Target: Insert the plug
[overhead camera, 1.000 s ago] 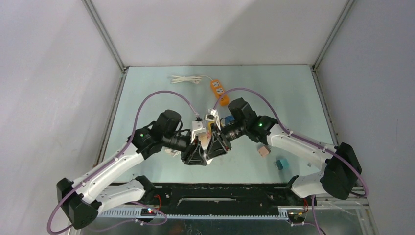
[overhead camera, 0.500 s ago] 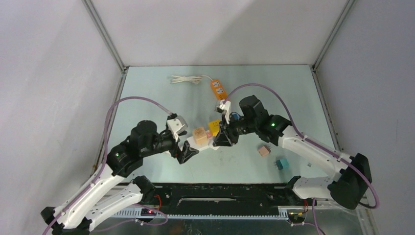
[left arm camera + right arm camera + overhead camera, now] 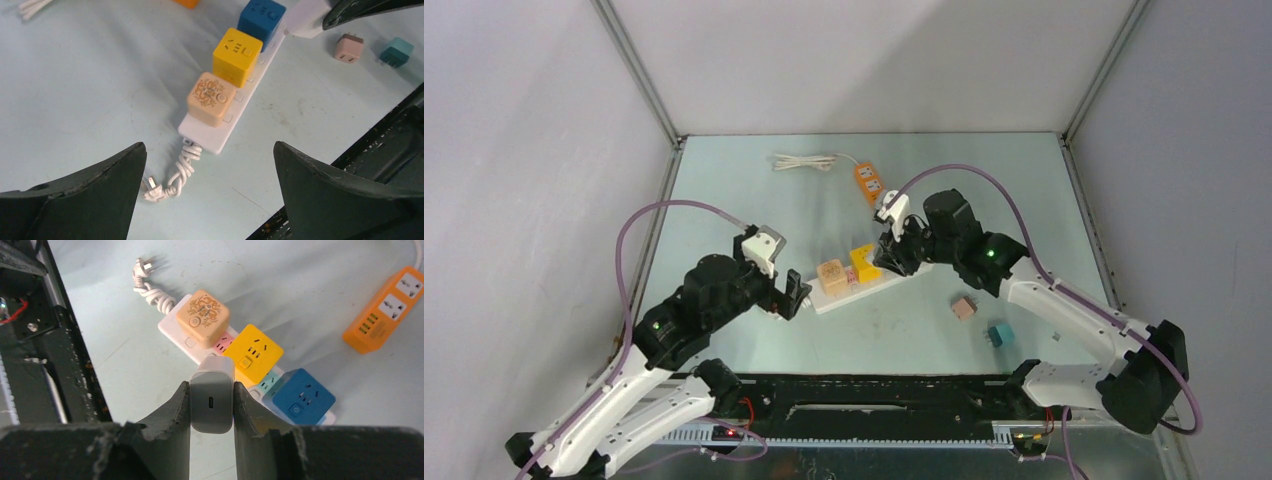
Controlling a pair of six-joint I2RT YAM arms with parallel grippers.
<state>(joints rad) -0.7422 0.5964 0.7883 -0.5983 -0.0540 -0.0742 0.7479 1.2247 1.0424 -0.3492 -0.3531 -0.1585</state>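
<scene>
Gripping white charger (image 3: 212,395) near power strip (image 3: 206,133) end, right fingers (image 3: 167,412) (left fingers (image 3: 95,175) wide apart)

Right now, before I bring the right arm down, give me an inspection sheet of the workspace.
Surface: pale green table, lightly scuffed.
Job's things: white charger held over the white power strip, not yet inserted; the strip carries a beige cube, yellow cube and blue cube.
Clutter: orange strip at the far side; pink plug and teal plug loose on the right.
Hands: left hand open and empty, over the strip's cord end; right hand shut on the charger.
Cables: strip's cord bundled, its plug lying free; orange strip's white cord coiled; purple cables arch over both arms.
Surroundings: grey walls; black rail at the near edge.
</scene>
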